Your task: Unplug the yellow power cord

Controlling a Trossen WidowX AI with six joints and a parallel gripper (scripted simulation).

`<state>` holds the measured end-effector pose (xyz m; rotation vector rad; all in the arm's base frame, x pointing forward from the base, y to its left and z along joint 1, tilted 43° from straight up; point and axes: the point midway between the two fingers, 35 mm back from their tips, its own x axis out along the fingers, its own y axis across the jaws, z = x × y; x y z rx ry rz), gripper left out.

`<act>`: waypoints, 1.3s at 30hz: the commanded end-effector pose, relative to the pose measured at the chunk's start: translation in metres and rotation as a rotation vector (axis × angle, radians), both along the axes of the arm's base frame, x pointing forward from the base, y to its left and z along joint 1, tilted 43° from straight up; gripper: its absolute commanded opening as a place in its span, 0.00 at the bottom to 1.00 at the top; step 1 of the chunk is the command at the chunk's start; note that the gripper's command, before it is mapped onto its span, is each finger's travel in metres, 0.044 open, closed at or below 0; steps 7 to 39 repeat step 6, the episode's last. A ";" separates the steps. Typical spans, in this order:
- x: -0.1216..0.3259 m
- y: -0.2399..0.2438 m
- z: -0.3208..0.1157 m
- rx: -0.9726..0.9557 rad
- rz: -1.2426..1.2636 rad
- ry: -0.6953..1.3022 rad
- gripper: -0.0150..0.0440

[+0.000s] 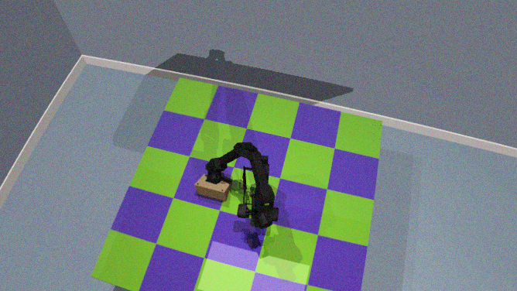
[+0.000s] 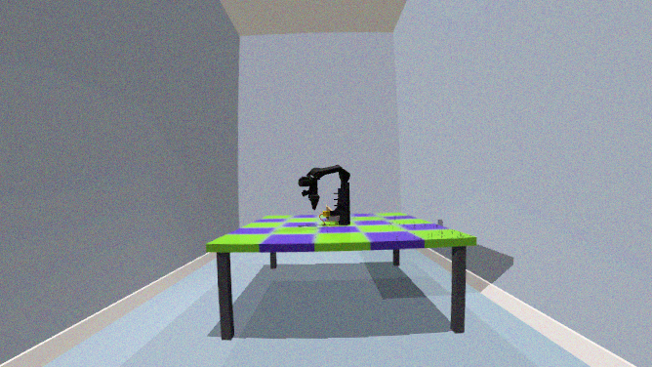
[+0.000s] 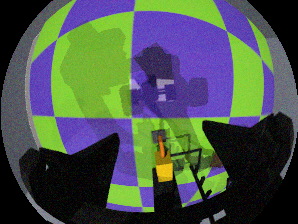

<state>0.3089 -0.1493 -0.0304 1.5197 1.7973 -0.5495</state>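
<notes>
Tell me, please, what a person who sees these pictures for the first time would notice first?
The bright green and purple checkered table top dominates, standing on dark legs in a narrow grey room. Near its middle, the black jointed robot arm arches over it, with its end effector open and raised above the surface. In the wrist view, a small yellow-orange plug lies below, between the dark fingers.
</notes>
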 end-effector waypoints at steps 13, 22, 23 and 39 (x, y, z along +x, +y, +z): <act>0.000 0.000 0.000 -0.001 0.006 -0.001 1.00; 0.000 0.000 0.000 -0.001 0.006 -0.001 1.00; 0.000 0.000 0.000 -0.001 0.006 -0.001 1.00; 0.000 0.000 0.000 -0.001 0.006 -0.001 1.00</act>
